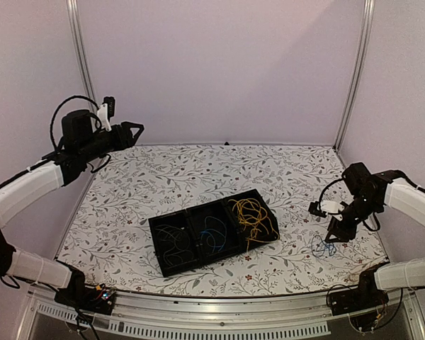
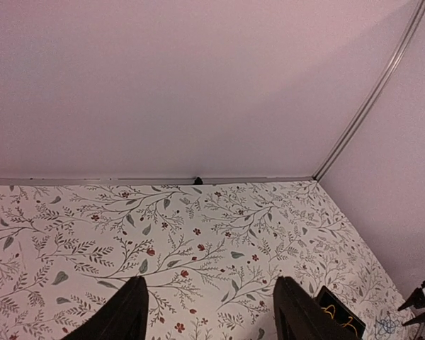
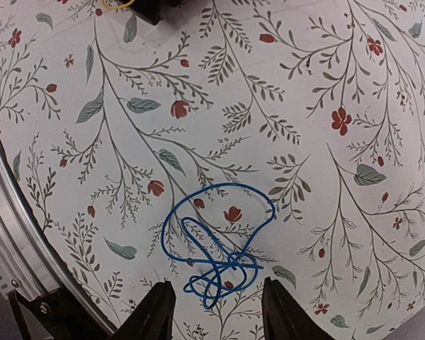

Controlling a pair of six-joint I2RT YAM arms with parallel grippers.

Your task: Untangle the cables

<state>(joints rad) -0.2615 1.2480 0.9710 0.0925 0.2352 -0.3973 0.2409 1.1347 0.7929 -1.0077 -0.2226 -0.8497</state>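
A tangled blue cable (image 3: 216, 244) lies on the floral table near the right front edge, also seen in the top view (image 1: 321, 247). My right gripper (image 3: 214, 312) is open and hovers just above it, fingers on either side of the knot, empty. A black three-compartment box (image 1: 212, 230) sits mid-table: yellow cables (image 1: 253, 219) in the right cell spilling over its rim, a blue cable (image 1: 212, 239) in the middle cell, faint cables in the left cell. My left gripper (image 1: 131, 133) is open and empty, raised high at the back left.
The metal table rail (image 3: 14, 219) runs close to the left of the blue cable in the right wrist view. The box corner (image 2: 340, 315) shows at the lower right of the left wrist view. Enclosure walls and frame posts surround the table.
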